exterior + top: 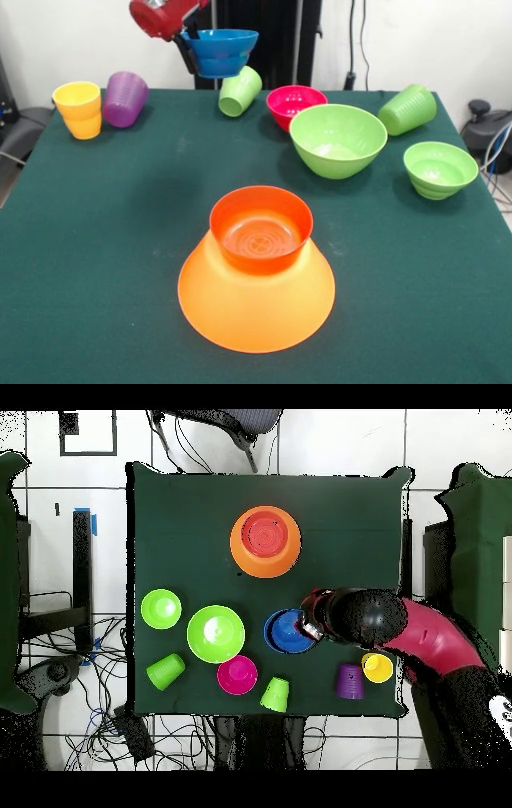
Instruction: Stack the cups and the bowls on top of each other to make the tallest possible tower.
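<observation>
The tower is a huge orange bowl [256, 312] [240, 554] turned upside down, with a red-orange bowl [261, 232] [265, 534] standing upright on it. My gripper [190, 44] [310, 627] is shut on the rim of the blue bowl [220, 52] [286, 632], which hangs above the table's far side. A yellow cup [78, 110] [377, 668] stands upright beside a purple cup [124, 98] [350, 681] lying on its side. Two light green cups [240, 90] [407, 109] lie on their sides.
A pink bowl [296, 106] [237, 674], a large light green bowl [338, 140] [215, 633] and a smaller green bowl [439, 169] [160, 608] stand upright on the green table [96, 240]. Cables and chairs surround the table.
</observation>
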Robot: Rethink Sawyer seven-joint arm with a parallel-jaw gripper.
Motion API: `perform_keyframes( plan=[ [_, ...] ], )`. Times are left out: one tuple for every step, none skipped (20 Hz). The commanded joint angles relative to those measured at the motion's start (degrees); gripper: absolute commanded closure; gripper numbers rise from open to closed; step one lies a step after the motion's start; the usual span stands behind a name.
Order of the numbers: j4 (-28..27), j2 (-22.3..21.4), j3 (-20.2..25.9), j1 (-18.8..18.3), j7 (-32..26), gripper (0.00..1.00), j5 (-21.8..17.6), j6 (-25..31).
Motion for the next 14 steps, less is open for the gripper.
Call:
perform_keyframes(
  plan=[
    [-1.1, -0.3, 6.6, -3.5, -8.9, 1.0, -4.9, 3.5],
    [-2.1, -0.2, 6.6, -2.9, -8.0, 1.0, -4.8, 4.3],
    [-3.7, 0.6, 6.3, -1.9, -6.3, 1.0, -5.1, 5.2],
    [-5.8, 1.8, 5.9, -0.8, -4.8, 1.0, -5.1, 6.2],
    [-7.8, 3.1, 5.6, 0.3, -3.3, 1.0, -5.2, 7.2],
    [-9.1, 3.7, 5.5, 0.7, -2.7, 1.0, -5.2, 8.2],
    [-10.7, 4.7, 5.4, 1.5, -1.5, 1.0, -4.8, 8.8],
    [-12.1, 5.6, 5.2, 2.2, -0.6, 1.0, -4.8, 8.9],
    [-13.8, 6.6, 4.8, 3.2, 0.4, 1.0, -5.0, 8.7],
    [-15.6, 7.8, 4.5, 4.1, 1.3, 1.0, -5.2, 8.2],
    [-17.8, 9.4, 3.8, 5.4, 2.4, 1.0, -5.8, 7.8],
    [-18.7, 10.0, 3.5, 5.9, 3.0, 1.0, -5.7, 7.4],
    [-20.2, 11.0, 3.1, 6.8, 4.1, 1.0, -5.4, 7.5],
    [-21.7, 11.9, 2.7, 7.7, 5.2, 1.0, -5.1, 7.6]
  ],
)
